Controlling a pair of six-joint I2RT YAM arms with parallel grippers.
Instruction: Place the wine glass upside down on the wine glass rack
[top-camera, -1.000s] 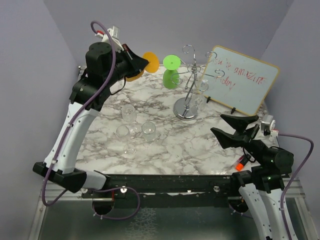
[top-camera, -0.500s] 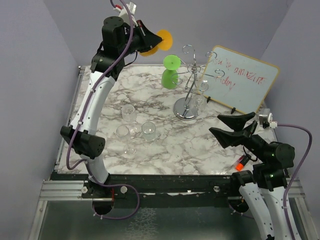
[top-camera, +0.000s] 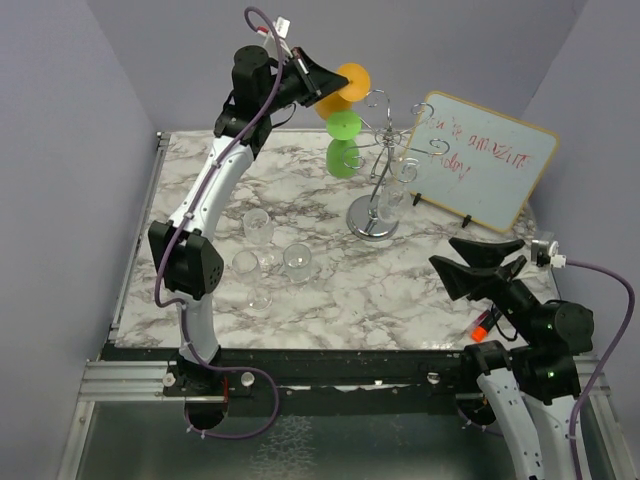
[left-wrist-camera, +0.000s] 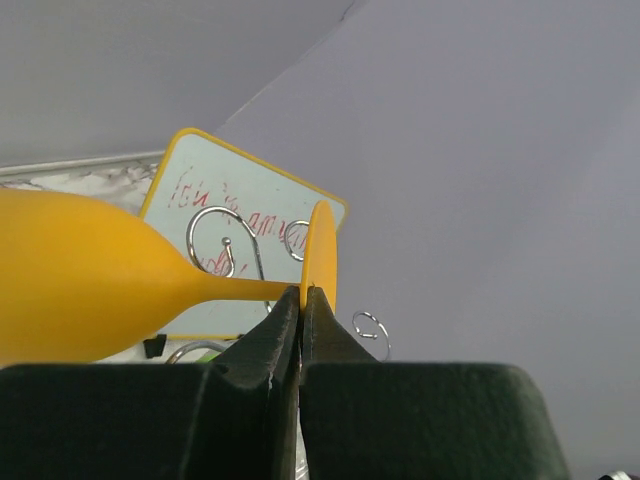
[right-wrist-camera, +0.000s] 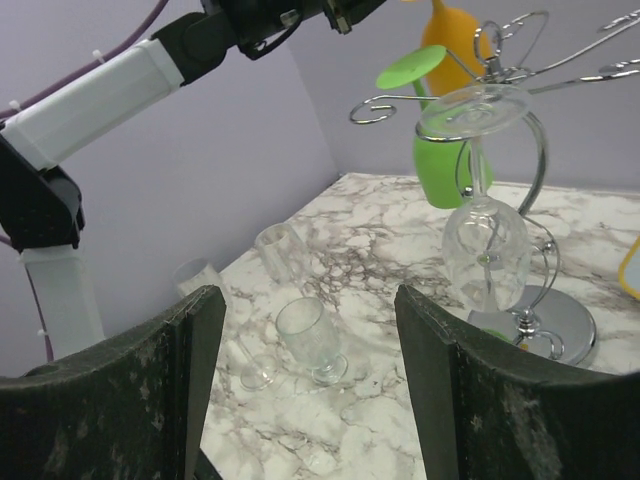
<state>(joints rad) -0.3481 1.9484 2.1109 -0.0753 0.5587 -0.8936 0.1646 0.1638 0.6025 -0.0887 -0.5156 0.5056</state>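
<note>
- The left pincer (top-camera: 322, 84) is clamped tight on the thin stem of the orange wine glass (top-camera: 351, 79), right where the stem meets the round foot
- That arm reaches high above the back of the worktop (top-camera: 330, 290), so the orange wine glass hangs in the air, clear of the marble
- In the left wrist view the glass lies on its side, with the bowl to the left, the stem level and the foot standing edge-on at the right
- From above, the glass is just beside the rack (top-camera: 377, 170), up and to the left of its curled top arms; it is not hung on any of them
- The rack stands upright on its round base toward the back of the worktop
- A green glass (top-camera: 343, 140) hangs upside down from an arm on the left of the rack, directly below the orange foot in the overhead view
- A clear glass (right-wrist-camera: 485, 235) hangs upside down close to the rack's post
- The right pincer (top-camera: 442, 251) is spread wide and holds nothing; it hovers over the near right part of the worktop, pointing toward the rack
- A group of clear glasses (top-camera: 297, 262) stands on the left half of the worktop, well apart from the rack
- A whiteboard (top-camera: 485, 160) with red writing leans behind and to the right of the rack
- A red pen (top-camera: 483, 322) lies at the near right edge, beside the right arm
</note>
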